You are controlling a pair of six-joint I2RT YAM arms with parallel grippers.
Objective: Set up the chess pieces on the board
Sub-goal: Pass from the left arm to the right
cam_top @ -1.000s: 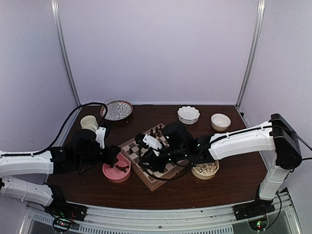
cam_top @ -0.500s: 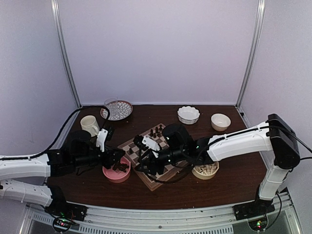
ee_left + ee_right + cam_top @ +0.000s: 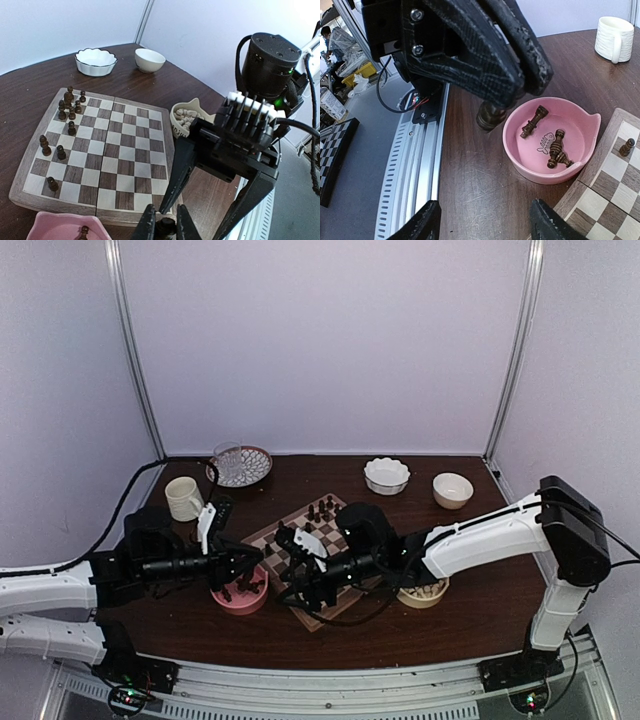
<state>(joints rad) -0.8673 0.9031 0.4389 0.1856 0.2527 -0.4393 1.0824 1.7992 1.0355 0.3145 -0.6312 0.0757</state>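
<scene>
Left gripper point(image 3: 164, 227), clamped on a piece point(image 3: 490, 116) just beside the bowl point(image 3: 535, 175), faces the right gripper point(image 3: 482, 225), jaws spread, likely for a handover.

Matt wooden board point(image 3: 125, 165) with dark and cream checks; dark wood-grain table point(image 3: 470, 175) with a faint sheen; carved brown chess pieces point(image 3: 555, 150), lightly glossy; smooth, glossy pink bowl point(image 3: 536, 175); ribbed, matt white mug point(image 3: 615, 32).
</scene>
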